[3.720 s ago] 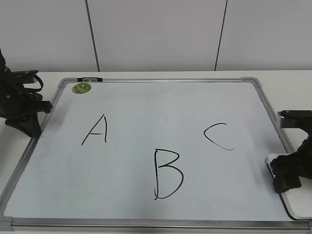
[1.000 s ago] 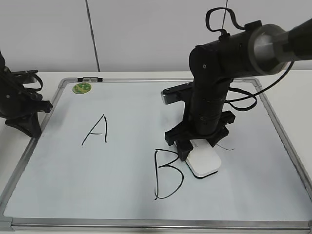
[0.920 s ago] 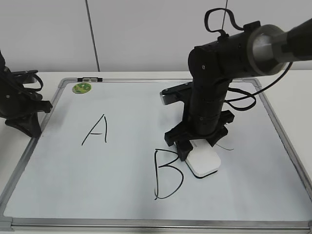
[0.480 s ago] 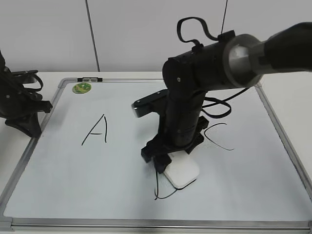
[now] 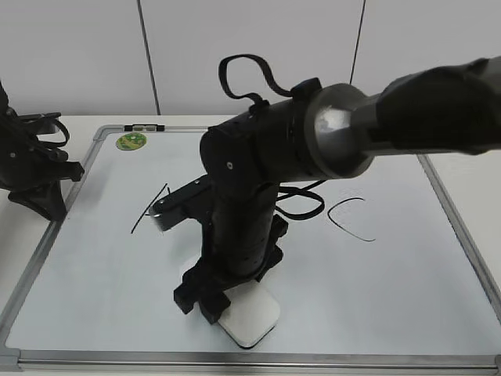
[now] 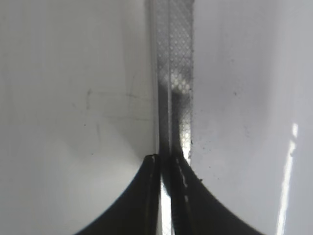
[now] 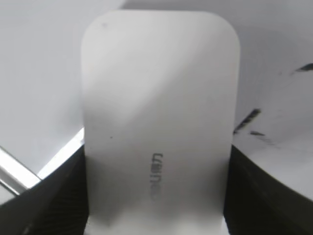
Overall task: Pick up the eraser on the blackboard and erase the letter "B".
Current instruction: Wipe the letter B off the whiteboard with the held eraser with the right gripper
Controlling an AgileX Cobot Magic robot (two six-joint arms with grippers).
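Observation:
The blackboard (image 5: 86, 274) is a white dry-erase board with a silver frame, lying flat. My right gripper (image 5: 223, 304) reaches across to the board's front middle and is shut on the white eraser (image 5: 250, 317), which lies flat on the board. In the right wrist view the eraser (image 7: 156, 98) fills the space between the right gripper's (image 7: 156, 205) black fingers. Short black marker strokes (image 7: 247, 121) lie just right of it. The letter "B" does not show as a whole; the arm covers its place. My left gripper (image 5: 48, 205) rests shut at the board's left frame (image 6: 176, 73).
The black "A" (image 5: 150, 205) is partly hidden behind the right arm. The black "C" (image 5: 351, 218) lies to the right. A green round sticker (image 5: 131, 142) sits at the far left corner. A white wall stands behind the table.
My right gripper slid the eraser from right of the "B" leftward and toward the front edge, across where the "B" stood. The left arm has not moved.

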